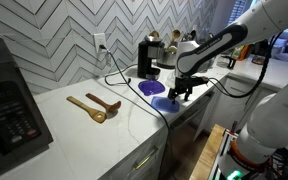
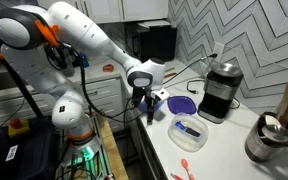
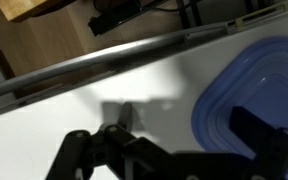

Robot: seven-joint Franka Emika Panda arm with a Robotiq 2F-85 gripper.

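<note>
The jaws stand spread, with nothing between them. In the wrist view they reach in from the bottom edge as two dark prongs, one over bare white bench [image 3: 134,85] and the other over a blue lid. They hang just above the bench's front edge, pointing down, and they touch none of the things there. Closest to them is a light blue lid [image 3: 254,95] with rounded corners, which lies flat on the bench partly under one of the jaws. In an exterior view the same blue lid [image 1: 165,102] sits near the front edge, with a darker purple-blue lid [image 1: 150,88] lying flat just behind it, towards the wall. Further back, a black coffee maker [image 1: 146,57] stands against the zigzag tiles. Well apart along the bench, two wooden spoons [image 1: 94,106] lie side by side, and a dark microwave [image 1: 9,105] fills the far end. In an exterior view the white arm [image 2: 89,40] arches down from above to the bench edge.
</note>
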